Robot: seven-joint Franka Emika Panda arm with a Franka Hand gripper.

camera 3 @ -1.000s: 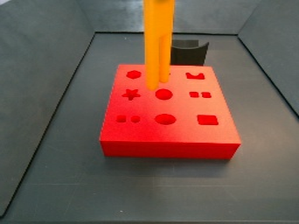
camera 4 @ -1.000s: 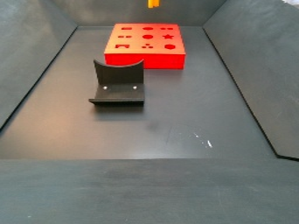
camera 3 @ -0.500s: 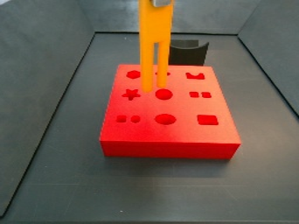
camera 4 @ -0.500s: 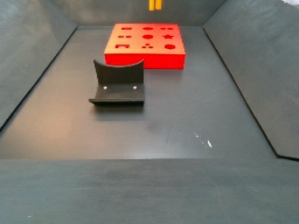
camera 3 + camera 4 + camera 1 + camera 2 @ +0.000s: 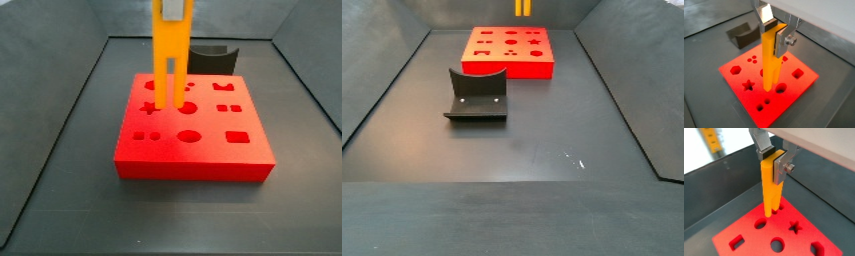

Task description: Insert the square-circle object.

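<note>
My gripper [image 5: 775, 31] pinches the square-circle object [image 5: 769, 60] upright, prongs hanging just above the red block [image 5: 797, 87].

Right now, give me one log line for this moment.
gripper: shut on bar | bar: upright, prongs above red block, not inserted | holder: empty, apart

Both wrist views look steeply down past the gripper [image 5: 776, 31] [image 5: 774, 159] onto the red block [image 5: 767, 87] [image 5: 784, 235], close in. A side view sits near the block [image 5: 195, 140], facing its front edge from above. Another side view looks from far across the dark floor [image 5: 516, 160], probably from the opposite side; the block [image 5: 509, 52] appears small there. All four views share the block.
</note>
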